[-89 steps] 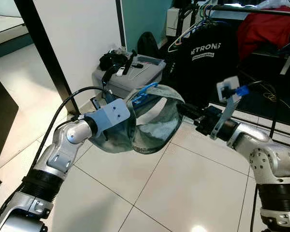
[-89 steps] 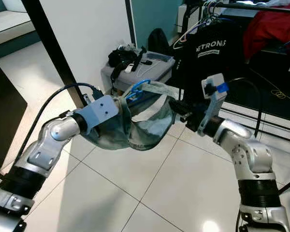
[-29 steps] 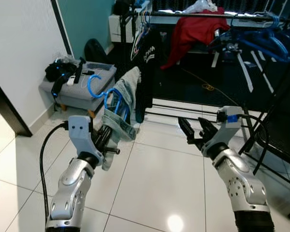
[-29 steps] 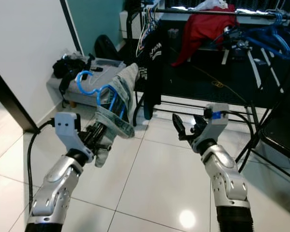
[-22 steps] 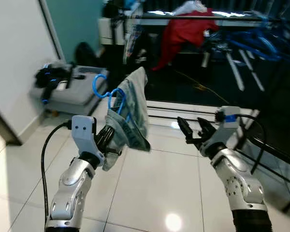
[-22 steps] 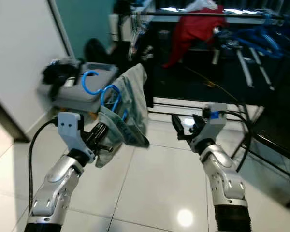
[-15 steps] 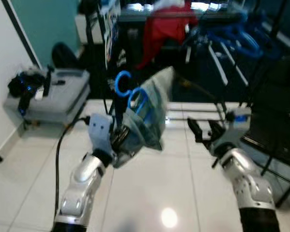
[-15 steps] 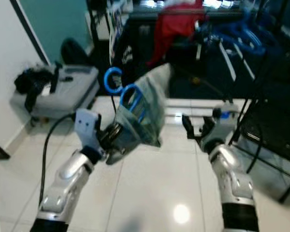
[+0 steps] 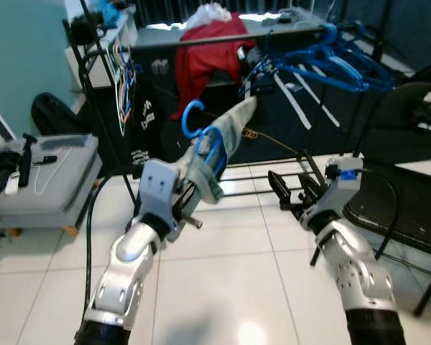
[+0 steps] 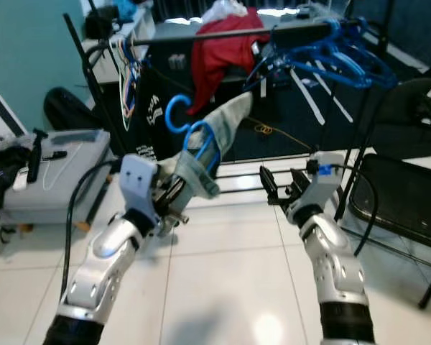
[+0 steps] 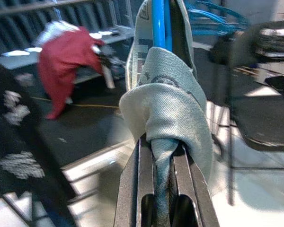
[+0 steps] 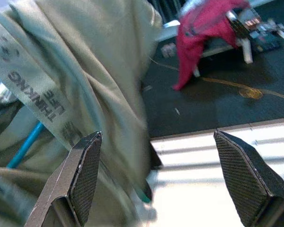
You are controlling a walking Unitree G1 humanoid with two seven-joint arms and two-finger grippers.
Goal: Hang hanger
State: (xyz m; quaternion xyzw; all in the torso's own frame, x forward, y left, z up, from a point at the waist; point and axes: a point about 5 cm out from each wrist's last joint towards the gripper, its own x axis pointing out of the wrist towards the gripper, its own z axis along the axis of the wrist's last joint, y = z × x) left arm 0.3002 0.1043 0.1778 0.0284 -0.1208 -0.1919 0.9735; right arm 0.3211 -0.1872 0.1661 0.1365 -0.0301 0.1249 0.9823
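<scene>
A blue plastic hanger (image 9: 193, 118) carries a grey-green garment (image 9: 225, 140) draped over it. My left gripper (image 9: 186, 203) is shut on the bunched cloth and the hanger's lower part, holding it upright with the hook on top. The left wrist view has the cloth (image 11: 166, 109) pinched between the two black fingers (image 11: 134, 189), with the hanger's blue bar (image 11: 158, 21) above. To the right of the garment, my right gripper (image 9: 290, 190) is open and holds nothing. In the right wrist view its fingers (image 12: 84, 174) stand wide apart, facing the garment (image 12: 75, 71). The clothes rail (image 9: 165, 43) runs behind.
On the rail hang a black printed T-shirt (image 9: 138, 108) and several blue hangers (image 9: 334, 61). A grey case (image 9: 47, 180) sits on the floor at the left. A black chair (image 9: 402, 208) stands at the right. White tiles lie below.
The camera has swung right toward the rack, so the rail now sits straight ahead. My left gripper still holds the hanger and garment. My right gripper stays open.
</scene>
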